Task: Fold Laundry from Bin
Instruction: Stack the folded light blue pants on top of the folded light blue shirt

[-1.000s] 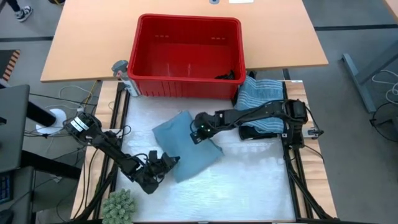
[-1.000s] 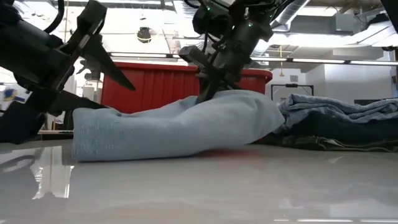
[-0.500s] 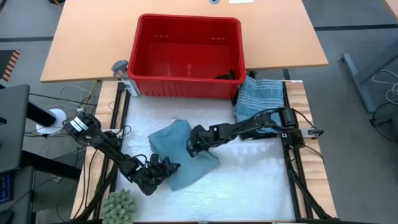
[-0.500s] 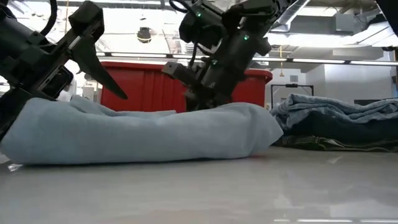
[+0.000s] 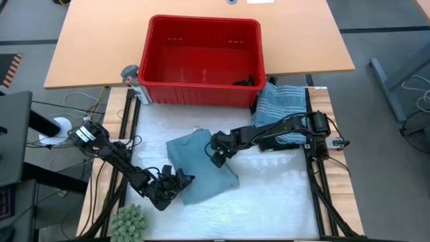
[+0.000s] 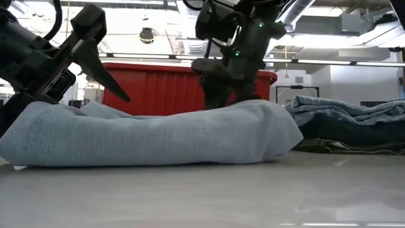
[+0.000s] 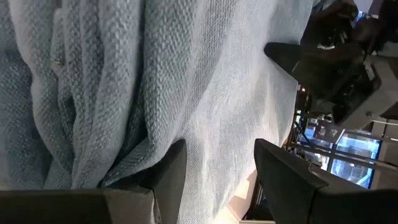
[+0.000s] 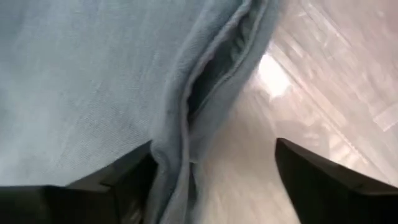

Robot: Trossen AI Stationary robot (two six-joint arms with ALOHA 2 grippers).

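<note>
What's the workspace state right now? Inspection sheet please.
Surface: white table top, glossy, no spills seen.
Job's things: light blue garment lying folded mid-table; striped garment heaped beside the red bin; dark cloth in the bin's corner.
Clutter: green spiky object at the near left corner.
Grippers: left gripper at the light blue garment's near edge; right gripper open over its right edge.
Cables: loose wires left of the table.
Surroundings: wooden desk under the bin.

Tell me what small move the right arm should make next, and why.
Probably move the right hand further onto the folded light blue cloth garment's edge and close on it. Its fingers are spread over the cloth's edge, gripping nothing, and the garment lies flat on the white table.
</note>
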